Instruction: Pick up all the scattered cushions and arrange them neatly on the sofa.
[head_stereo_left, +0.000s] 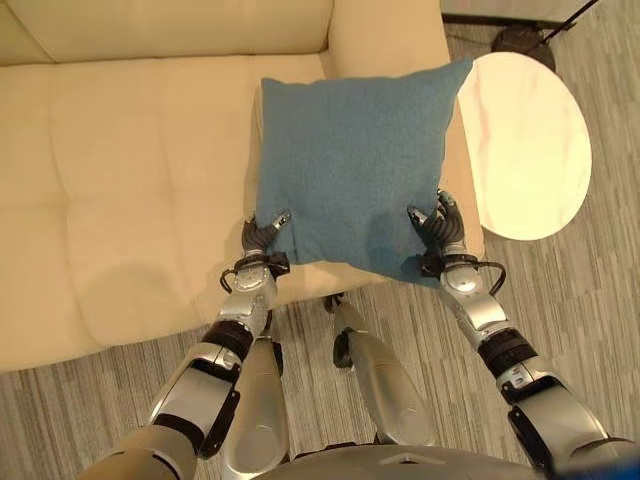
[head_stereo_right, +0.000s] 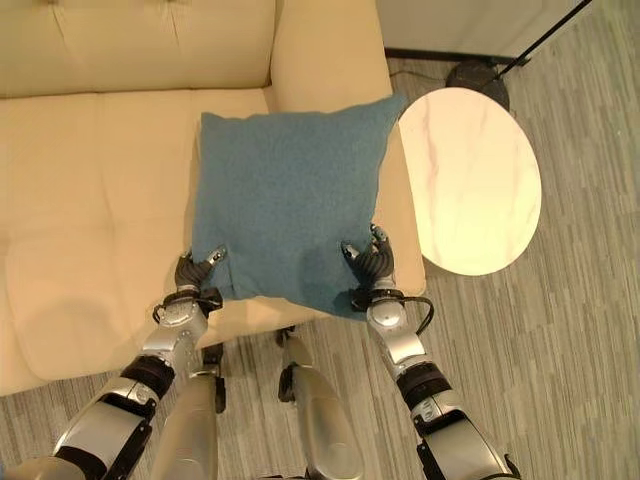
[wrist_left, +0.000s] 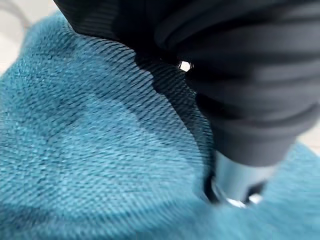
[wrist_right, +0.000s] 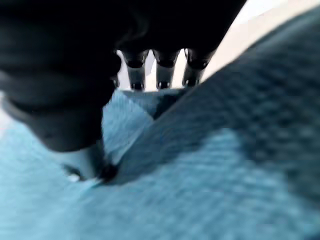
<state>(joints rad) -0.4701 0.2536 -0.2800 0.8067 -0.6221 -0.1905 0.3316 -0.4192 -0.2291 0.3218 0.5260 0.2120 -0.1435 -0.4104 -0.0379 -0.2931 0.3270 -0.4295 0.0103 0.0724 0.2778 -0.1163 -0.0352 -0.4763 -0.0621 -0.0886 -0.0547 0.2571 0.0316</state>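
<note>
Left eye view: blue cushion (head_stereo_left: 350, 165) held flat over the right end of the cream sofa (head_stereo_left: 120, 200), covering the seat's front-right corner and part of the armrest. Left hand (head_stereo_left: 262, 236) pinches the cushion's near-left corner, fingers curled on the cloth; right hand (head_stereo_left: 440, 228) pinches the near-right corner the same way. Round white desk (head_stereo_left: 530, 145) stands just beside the sofa's right armrest, on grey striped carpet (head_stereo_left: 580, 300). Dark round lamp base (head_stereo_left: 520, 42) on the floor behind the desk.

Right eye view: same scene. Cushion's near edge hangs near the sofa's front edge, sagging a bit btwn the two hands.

Left wrist view: dark ribbed cover up close, a silver finger (wrist_left: 240, 182) pressed into the blue fabric, cloth bunched around it, so closed on cushion.

Right wrist view: thumb (wrist_right: 87, 162) digs into a fold of the cushion, fingers (wrist_right: 157, 75) on the fold's far side; cloth clamped btwn them.
</note>
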